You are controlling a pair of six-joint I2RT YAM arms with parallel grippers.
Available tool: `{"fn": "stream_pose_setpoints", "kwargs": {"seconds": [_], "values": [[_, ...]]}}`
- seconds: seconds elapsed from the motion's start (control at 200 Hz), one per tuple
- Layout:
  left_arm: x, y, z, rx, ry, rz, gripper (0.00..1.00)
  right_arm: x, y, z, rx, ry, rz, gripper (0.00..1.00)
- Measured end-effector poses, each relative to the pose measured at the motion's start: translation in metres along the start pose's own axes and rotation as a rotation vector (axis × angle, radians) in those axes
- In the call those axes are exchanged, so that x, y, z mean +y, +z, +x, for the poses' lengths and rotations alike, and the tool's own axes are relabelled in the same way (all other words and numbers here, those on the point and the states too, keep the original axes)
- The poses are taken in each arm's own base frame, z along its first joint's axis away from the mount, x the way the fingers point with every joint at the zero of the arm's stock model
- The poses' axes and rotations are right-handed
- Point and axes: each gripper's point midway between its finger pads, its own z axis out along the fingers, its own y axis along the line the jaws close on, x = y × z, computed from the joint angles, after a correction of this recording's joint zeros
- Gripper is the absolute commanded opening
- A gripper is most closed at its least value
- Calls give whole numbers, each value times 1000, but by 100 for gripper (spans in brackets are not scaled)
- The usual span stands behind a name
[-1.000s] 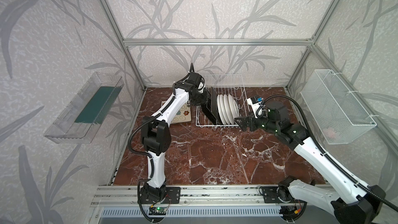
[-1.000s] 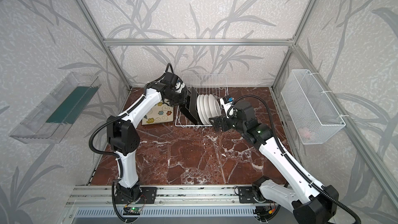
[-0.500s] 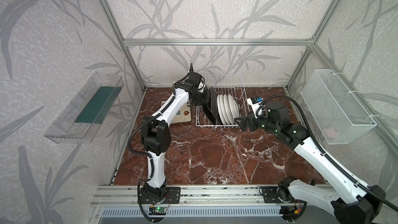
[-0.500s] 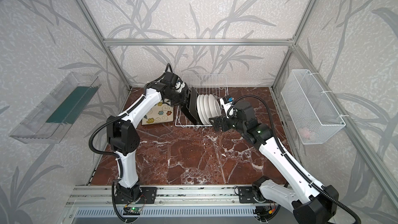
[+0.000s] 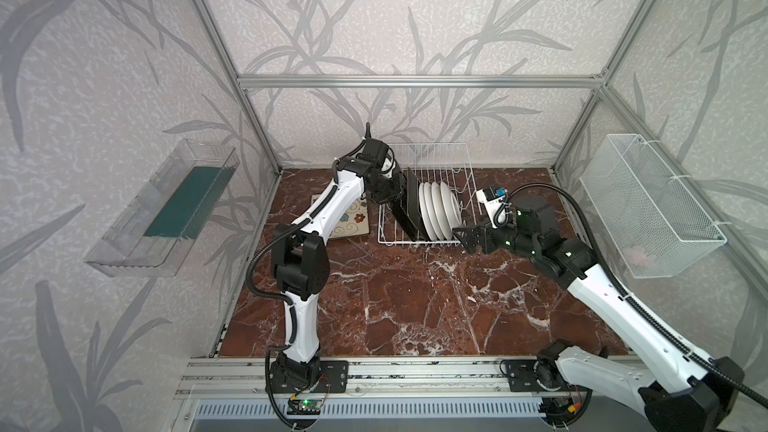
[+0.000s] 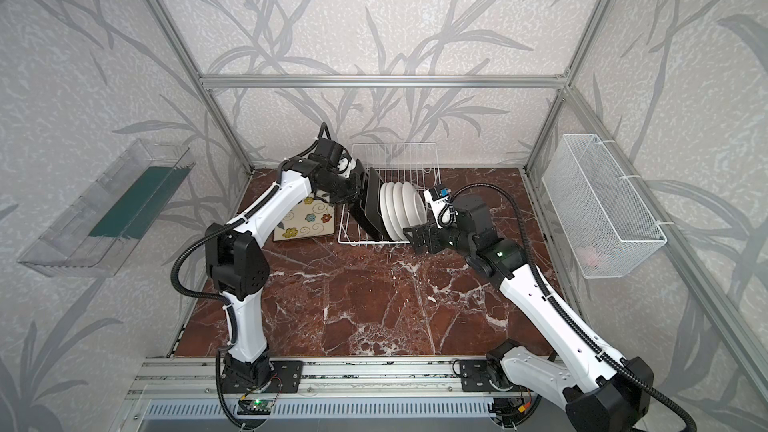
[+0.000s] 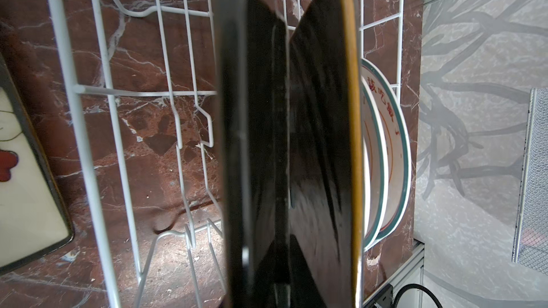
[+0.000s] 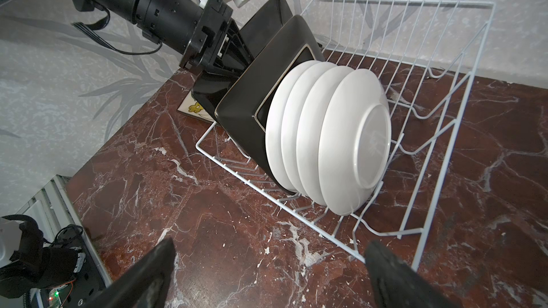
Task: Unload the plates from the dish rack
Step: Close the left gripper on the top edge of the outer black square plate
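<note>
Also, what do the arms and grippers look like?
Both alike: left arm and right arm have white shells, black joints, black corrugated cable outside. The left gripper and right gripper are black with angular jaws; white camera mount at each wrist. The right arm shows green lights.

dish rack [image 5: 432,168]: thin wire, coated in smooth white
square plates [image 8: 243,108]: backs glazed glossy black
round plates [image 8: 347,143]: glazed smooth, shiny white
table [image 5: 415,305]: red-brown marble look, white-veined, polished
basket [image 5: 648,205]: fine white mesh
tray [image 5: 137,238]: clear plastic
</note>
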Motion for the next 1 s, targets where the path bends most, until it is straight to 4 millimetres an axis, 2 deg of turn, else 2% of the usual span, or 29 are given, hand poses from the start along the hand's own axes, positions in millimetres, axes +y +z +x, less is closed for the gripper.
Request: {"fn": "stream_pose_setpoints", "kwargs": {"seconds": [1.0], "values": [[-3, -6, 4, -23, -27, 13, 0, -1, 1, 3, 15, 4, 2, 99]]}}
